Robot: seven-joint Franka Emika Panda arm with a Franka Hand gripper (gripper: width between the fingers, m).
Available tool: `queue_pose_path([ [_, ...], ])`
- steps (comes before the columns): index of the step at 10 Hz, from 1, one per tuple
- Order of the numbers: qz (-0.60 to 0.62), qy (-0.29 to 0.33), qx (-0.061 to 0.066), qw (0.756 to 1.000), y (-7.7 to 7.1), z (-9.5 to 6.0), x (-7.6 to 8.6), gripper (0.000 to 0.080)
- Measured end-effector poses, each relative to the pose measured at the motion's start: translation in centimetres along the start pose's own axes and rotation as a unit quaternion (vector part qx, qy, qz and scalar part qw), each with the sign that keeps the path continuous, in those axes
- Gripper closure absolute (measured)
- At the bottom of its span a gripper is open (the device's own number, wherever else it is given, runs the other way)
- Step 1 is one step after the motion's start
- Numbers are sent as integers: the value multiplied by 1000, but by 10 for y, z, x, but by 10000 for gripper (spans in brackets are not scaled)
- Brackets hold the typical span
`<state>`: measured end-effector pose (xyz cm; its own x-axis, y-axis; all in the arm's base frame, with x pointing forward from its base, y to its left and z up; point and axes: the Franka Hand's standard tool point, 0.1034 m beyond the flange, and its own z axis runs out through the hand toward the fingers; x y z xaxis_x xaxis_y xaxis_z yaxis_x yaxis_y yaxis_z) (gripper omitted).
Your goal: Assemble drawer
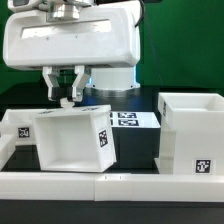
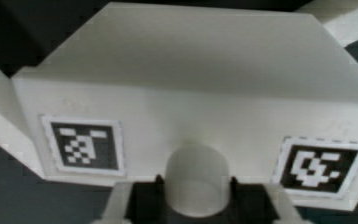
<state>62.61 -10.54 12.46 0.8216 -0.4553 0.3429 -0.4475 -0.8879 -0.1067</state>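
A white drawer tray (image 1: pixel 72 135) hangs tilted above the black table at the exterior view's left, a square tag on its side. My gripper (image 1: pixel 67 98) comes down from above and is shut on the small knob on the tray's front. In the wrist view the knob (image 2: pixel 197 175) sits between my two fingers (image 2: pixel 137 203), with the gripper (image 2: pixel 197 202) closed around it. The tray's front face (image 2: pixel 176 80) fills that view, with a tag on either side of the knob. The tall cube-like casing (image 1: pixel 195 130) stands upright at the exterior view's right, apart from the tray.
The marker board (image 1: pixel 128 118) lies flat behind the tray and casing. Low white rails edge the table along the front (image 1: pixel 110 185) and the exterior view's left (image 1: pixel 14 126). A strip of black table (image 1: pixel 138 150) separates tray and casing.
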Motion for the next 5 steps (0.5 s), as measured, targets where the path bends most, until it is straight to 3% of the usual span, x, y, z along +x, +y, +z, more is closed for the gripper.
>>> queue_pose_path([
  [5, -222, 6, -13, 975, 19, 4, -13, 640],
])
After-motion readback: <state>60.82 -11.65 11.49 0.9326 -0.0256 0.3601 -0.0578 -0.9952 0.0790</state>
